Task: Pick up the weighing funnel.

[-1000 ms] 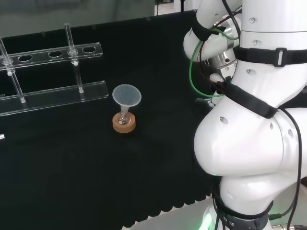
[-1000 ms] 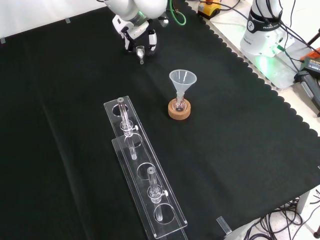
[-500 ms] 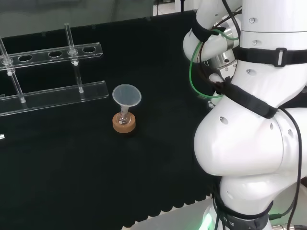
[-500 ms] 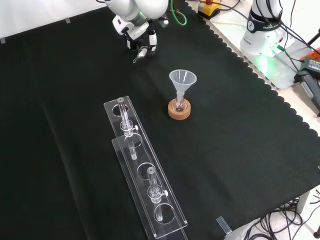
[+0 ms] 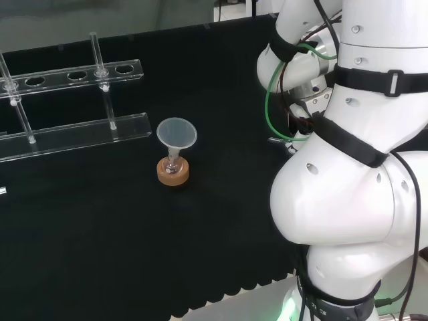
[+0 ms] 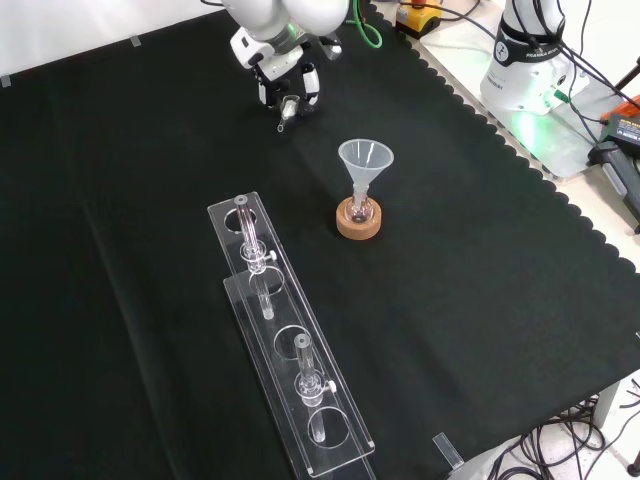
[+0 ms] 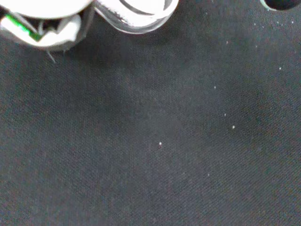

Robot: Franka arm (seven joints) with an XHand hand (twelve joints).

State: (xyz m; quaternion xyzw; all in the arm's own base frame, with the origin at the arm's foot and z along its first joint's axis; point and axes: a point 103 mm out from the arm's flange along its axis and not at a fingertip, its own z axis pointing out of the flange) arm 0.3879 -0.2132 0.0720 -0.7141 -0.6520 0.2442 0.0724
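Cloth (image 6: 480, 260): bare beneath me, room to lift.
Rack (image 6: 285, 340): well apart from me.
Funnel (image 6: 365, 160): upright on its cork ring (image 6: 359, 222), near me, untouched.
My hand (image 6: 283, 82): fingers curled round the weighing funnel (image 6: 288, 107), at the cloth's far side in the front view.
Axis: near level, stem sideways, I judge.

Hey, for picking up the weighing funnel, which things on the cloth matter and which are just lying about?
Part of the job:
- weighing funnel, the small clear piece at the fingertips
- hand, pinching it

Just lying about:
- funnel, standing in its small flask on the cork ring
- clear tube rack with its tubes
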